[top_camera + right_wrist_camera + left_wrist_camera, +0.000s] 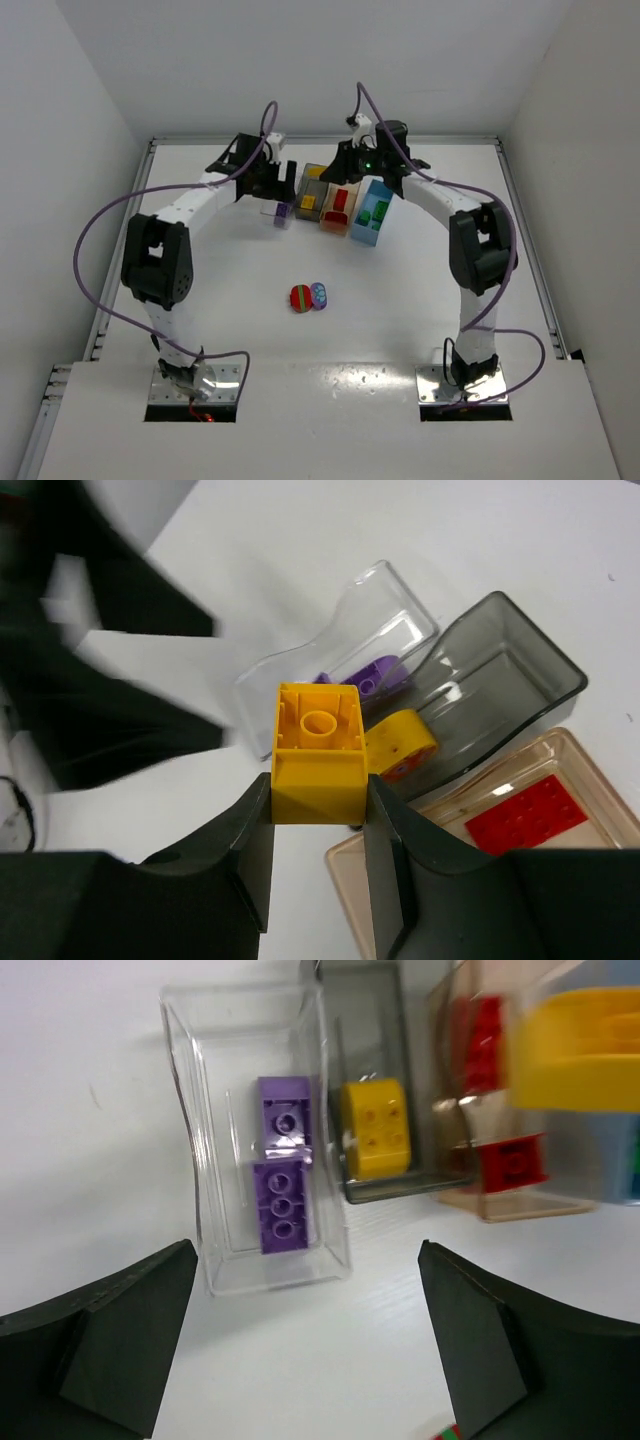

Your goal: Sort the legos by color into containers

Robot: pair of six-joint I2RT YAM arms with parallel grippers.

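1. Yellow brick [318, 750]: held hollow side up, in the air over the row of bins; in the right wrist view it overlaps the near ends of the clear bin [300, 675] and the dark grey bin [500, 670]
2. Right gripper [320, 800]: jaws closed part-way, pressing the 2 opposite sides of the yellow brick
3. Dark grey bin: holds 1 yellow piece [400, 742] at its near end
4. Clear bin: holds 2 purple bricks [283, 1175], lying end to end along its floor, hollow side up
5. Tan bin [460, 815]: just beside the grey bin, holding a red brick [525, 815]; the left wrist view shows 2 red bricks there
6. Light blue bin [365, 232]: last in the row on the right, with green bricks [381, 209] inside
7. Left gripper [310, 1330]: jaws spread wide, nothing between them, above the table just in front of the clear bin
8. Table [420, 300]: 2 loose round pieces, a mostly red one [301, 298] and a blue one [319, 294], touching, well apart from the bins
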